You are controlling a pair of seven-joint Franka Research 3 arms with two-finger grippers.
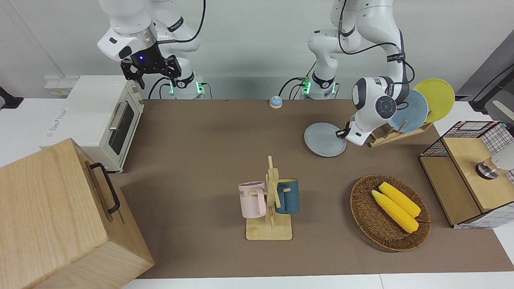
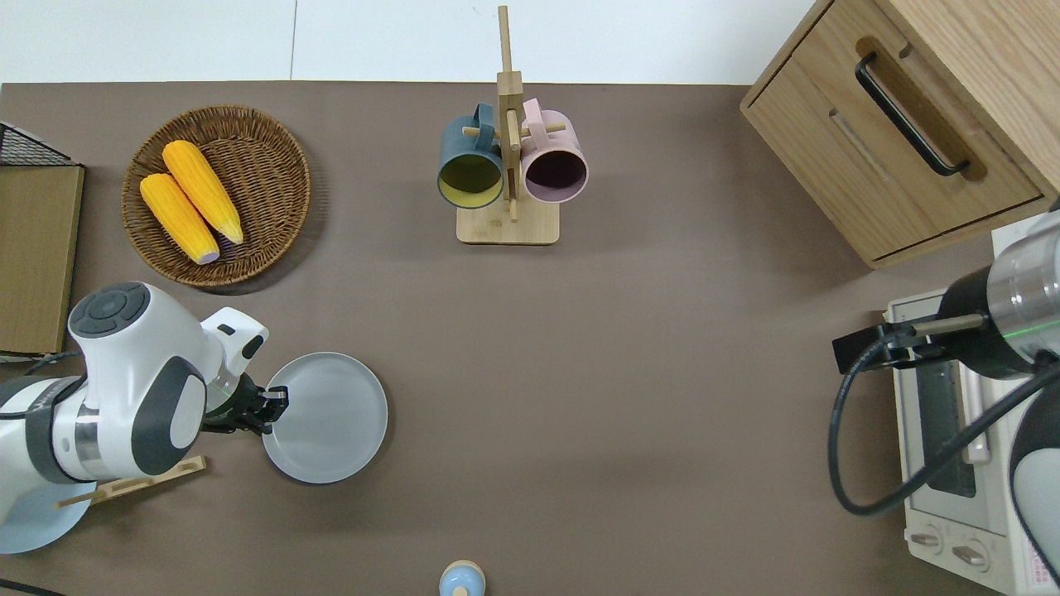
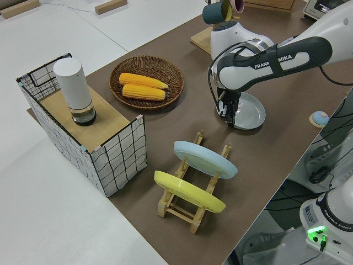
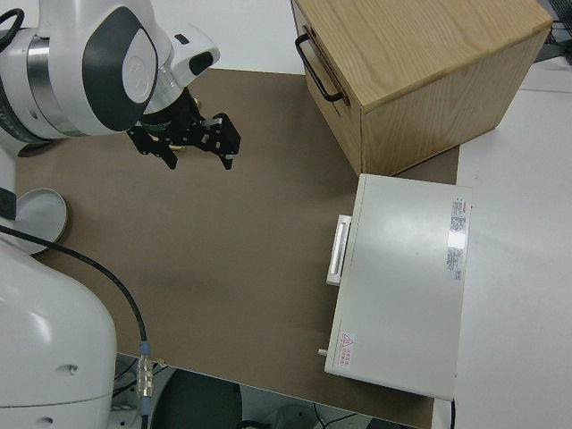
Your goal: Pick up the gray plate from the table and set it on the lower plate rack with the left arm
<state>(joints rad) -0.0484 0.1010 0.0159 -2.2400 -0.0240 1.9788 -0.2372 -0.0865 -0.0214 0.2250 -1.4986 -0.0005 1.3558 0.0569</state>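
Note:
The gray plate rests slightly tilted on the brown table, with a shadow under it. My left gripper is shut on the plate's rim, on the edge toward the left arm's end of the table. The lower plate rack stands beside it, toward that same end. It holds a sky-blue plate and a yellow plate. My right gripper is open and parked.
A mug stand with a pink and a dark blue mug stands mid-table. A wicker basket with two corn cobs and a wire crate lie farther from the robots than the rack. A toaster oven, wooden cabinet and small bell are also here.

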